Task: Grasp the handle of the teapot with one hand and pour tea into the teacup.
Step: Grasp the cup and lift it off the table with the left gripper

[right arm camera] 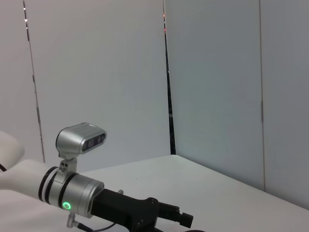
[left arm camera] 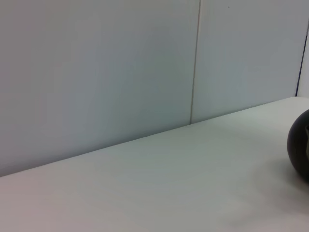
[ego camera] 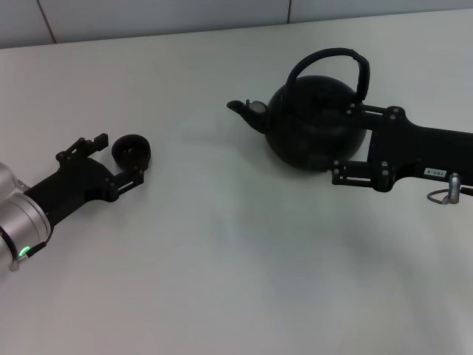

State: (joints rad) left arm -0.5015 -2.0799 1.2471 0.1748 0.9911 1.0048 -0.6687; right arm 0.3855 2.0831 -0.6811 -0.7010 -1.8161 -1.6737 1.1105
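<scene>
**Both grippers flank their objects before the pour**

The right gripper has its black fingers spread wide over the right side of the squat matte-black teapot, not on the thin arched handle. The left gripper, fingers parted, brackets the small dark round teacup on the white table, likely to steady it.

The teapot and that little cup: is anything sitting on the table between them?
Nothing visible: only bare white table lies between the teapot and the teacup. The spout already points towards the cup, which sits between the left gripper's fingers.
</scene>
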